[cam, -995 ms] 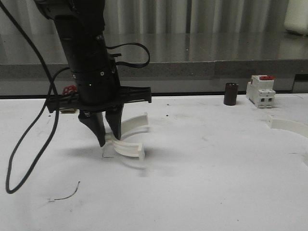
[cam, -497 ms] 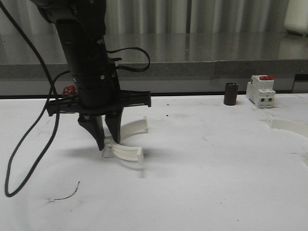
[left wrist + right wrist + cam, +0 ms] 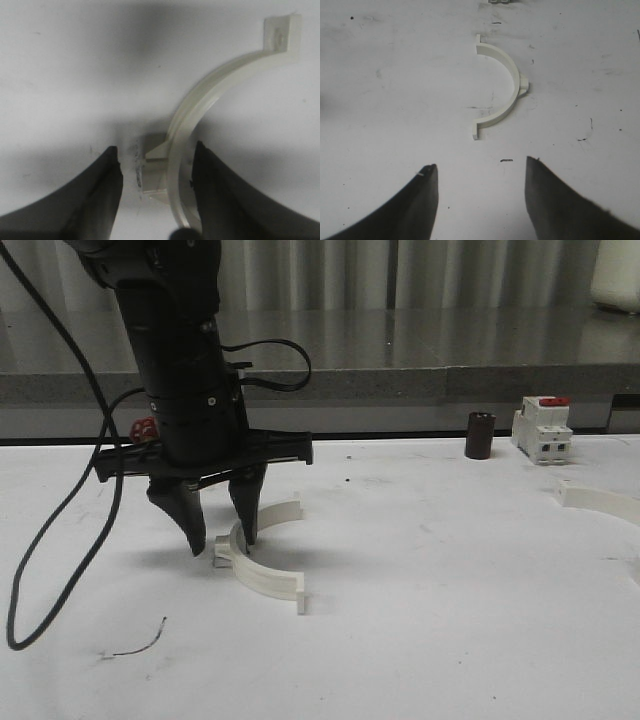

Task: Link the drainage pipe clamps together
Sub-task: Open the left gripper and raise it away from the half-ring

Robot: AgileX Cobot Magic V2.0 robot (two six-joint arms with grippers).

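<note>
One white drainage pipe clamp lies on the white table, its curve running between the fingertips of my left gripper. That gripper is open and points straight down. In the left wrist view the same clamp arcs up from between the black fingers, close beside one of them, and my left gripper does not pinch it. A second clamp lies flat ahead of my open right gripper, well apart from it. It also lies at the table's right edge as a white strip.
A white breaker with a red top and a dark cylinder stand at the back right. A red knob sits behind the left arm. A black cable loops at the left, with a thin wire scrap near the front.
My left gripper's fingers have spread apart and let go of the clamp. The clamp has settled lower and flatter on the table.
</note>
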